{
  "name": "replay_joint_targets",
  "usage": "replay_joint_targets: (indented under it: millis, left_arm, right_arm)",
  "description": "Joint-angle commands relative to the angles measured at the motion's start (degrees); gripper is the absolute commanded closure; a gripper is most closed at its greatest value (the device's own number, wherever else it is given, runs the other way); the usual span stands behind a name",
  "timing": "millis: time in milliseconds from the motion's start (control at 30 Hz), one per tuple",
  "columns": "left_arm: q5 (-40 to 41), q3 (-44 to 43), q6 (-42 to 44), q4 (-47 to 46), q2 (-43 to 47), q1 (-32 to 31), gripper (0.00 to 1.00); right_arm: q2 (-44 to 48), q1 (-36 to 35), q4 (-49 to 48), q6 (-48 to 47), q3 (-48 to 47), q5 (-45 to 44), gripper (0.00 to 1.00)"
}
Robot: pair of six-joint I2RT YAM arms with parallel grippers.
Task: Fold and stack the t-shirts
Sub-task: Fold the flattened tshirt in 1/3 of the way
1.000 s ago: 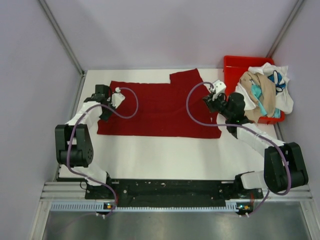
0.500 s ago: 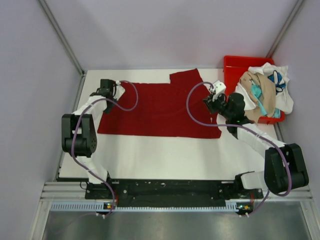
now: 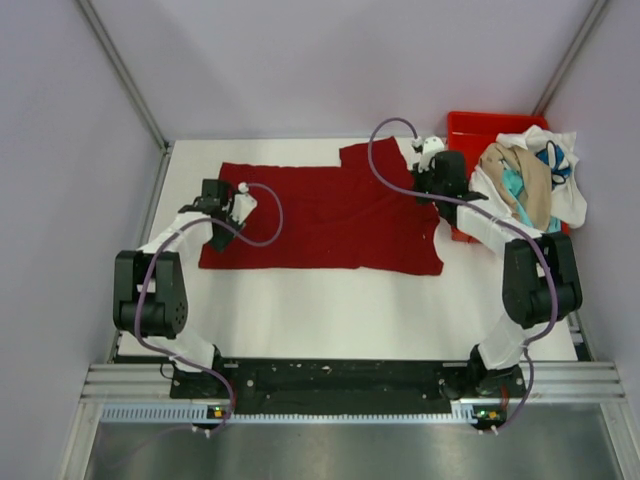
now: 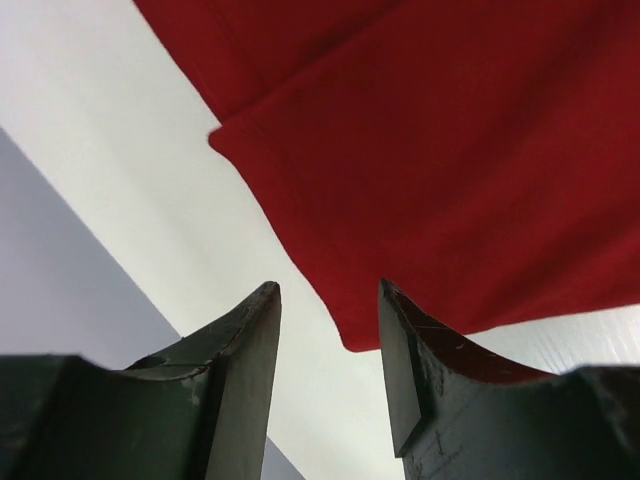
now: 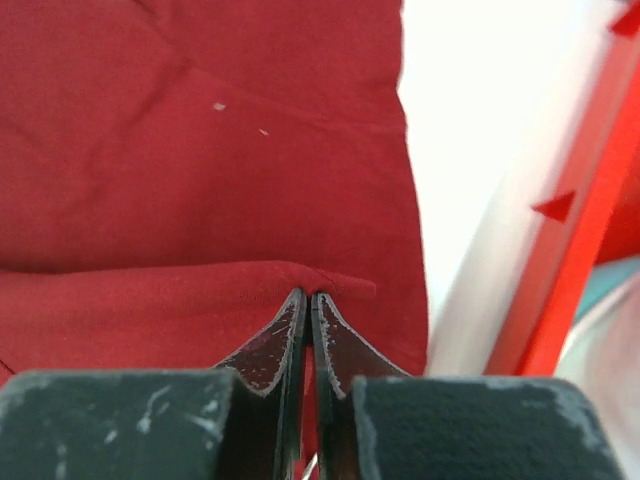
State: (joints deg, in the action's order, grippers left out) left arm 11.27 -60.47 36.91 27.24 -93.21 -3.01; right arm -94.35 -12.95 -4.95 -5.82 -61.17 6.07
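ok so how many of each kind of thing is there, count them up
red t-shirt: 1
red bin: 1
clothes pile in the bin: 1, garments too tangled to count
left end effector and right end effector: 2
total: 5

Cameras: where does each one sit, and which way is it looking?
Top external: above and behind the arms, looking down at the table; the left arm and right arm both show.
Left wrist: on the left arm, looking past the open left end effector at the shirt edge.
Right wrist: on the right arm, looking past the right end effector, shut on a shirt fold, with the bin beside it.
Shared: all three see the shirt; the top and right wrist views both see the bin.
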Motion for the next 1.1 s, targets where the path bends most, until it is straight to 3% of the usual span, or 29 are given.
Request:
replay_joint_targets:
  millis: [0, 67, 133, 167, 300, 467, 633, 700, 767, 833, 867, 1000, 1067]
  left_arm:
    - [-2.21, 3.24, 2.73, 0.53, 3.21, 0.1, 0.51]
    - [-3.52, 4.74, 4.4, 0.53, 3.56, 0.1, 0.51]
    - [-5.28, 6.14, 6.68, 0.44, 3.91, 0.1, 0.5]
    - [-5.9, 6.59, 7.38, 0.44, 4.26, 0.1, 0.5]
    - [-7.75, 8.08, 11.25, 0.79, 6.54, 0.1, 0.49]
    - [-8.9, 13.26, 20.2, -3.5, 10.15, 0.1, 0.46]
    - [-6.79, 14.59, 23.39, -9.66, 6.3, 0.1, 0.46]
    - [-5.65, 13.98, 22.86, -11.42, 3.4, 0.1, 0.49]
    - [-5.2, 13.8, 21.99, -12.48, 1.98, 0.1, 0.59]
    - [-5.99, 13.97, 21.02, -12.13, 2.06, 0.1, 0.83]
    - [-6.43, 14.41, 20.75, -11.87, 2.68, 0.1, 1.0]
    - [-6.61, 17.3, 19.87, -10.11, 7.94, 0.1, 1.0]
    - [-4.69, 17.93, 18.65, -7.4, 11.02, 0.19, 1.0]
  right_arm:
    - [-3.3, 0.56, 12.85, 5.47, -5.9, -11.69, 0.94]
    - [-3.3, 0.56, 13.91, 7.39, -5.19, -12.56, 0.81]
    - [-3.3, 0.47, 16.28, 8.37, -5.63, -14.23, 0.57]
    - [-2.87, 0.47, 17.94, 8.29, -6.07, -14.07, 0.52]
    - [3.44, -1.45, 24.1, 8.72, -5.64, -15.55, 0.48]
    - [12.68, -4.01, 28.32, 16.0, 2.96, -16.19, 0.44]
    - [15.95, -4.01, 28.07, 23.75, 12.81, -16.78, 0.39]
    - [15.25, -3.93, 26.58, 24.98, 15.36, -17.4, 0.37]
    - [12.8, -3.75, 24.39, 25.33, 16.6, -14.69, 0.37]
    - [9.55, -2.35, 22.62, 26.12, 17.04, -12.06, 0.38]
    - [8.4, -1.47, 22.62, 26.82, 16.87, -11.0, 0.44]
    - [10.13, 1.35, 24.19, 29.11, 17.75, -4.94, 0.95]
    - [14.08, 1.35, 27.52, 29.9, 18.71, -4.4, 1.0]
